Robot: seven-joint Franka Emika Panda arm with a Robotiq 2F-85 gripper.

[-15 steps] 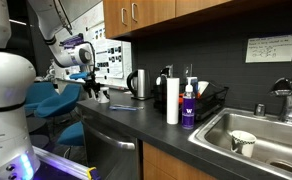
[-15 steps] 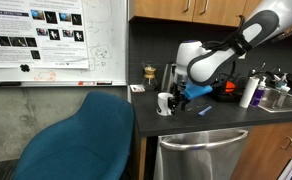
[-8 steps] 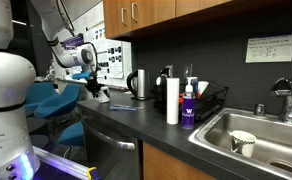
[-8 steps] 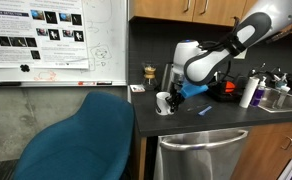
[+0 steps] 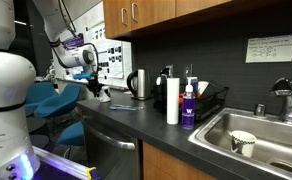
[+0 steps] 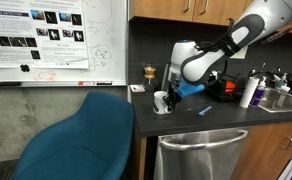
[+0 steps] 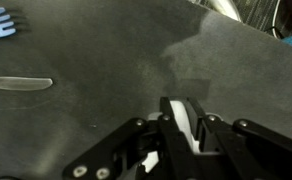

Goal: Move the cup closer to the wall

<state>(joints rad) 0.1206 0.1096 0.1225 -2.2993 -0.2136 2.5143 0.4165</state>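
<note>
The cup (image 6: 162,103) is a small white mug near the counter's end, seen in both exterior views and small in one of them (image 5: 101,96). My gripper (image 6: 170,94) comes down on it from above and is shut on its handle. In the wrist view a strip of the white cup (image 7: 187,128) sits pinched between the dark fingers (image 7: 172,120) of the gripper (image 7: 184,118). The rest of the mug is hidden under the gripper. The dark grey wall (image 5: 216,55) with a white notice sheet (image 5: 271,48) runs behind the counter.
A steel kettle (image 5: 138,84), a paper towel roll (image 5: 172,101), a purple bottle (image 5: 189,108) and a dish rack (image 5: 212,100) stand along the counter. A handleless white cup (image 5: 243,142) lies in the sink (image 5: 271,125). A blue fork (image 7: 0,22) lies nearby. A blue chair (image 6: 81,140) stands beside the counter.
The jaws have closed onto the cup's handle. The arm has shifted slightly over the cup; the cup has moved with it.
</note>
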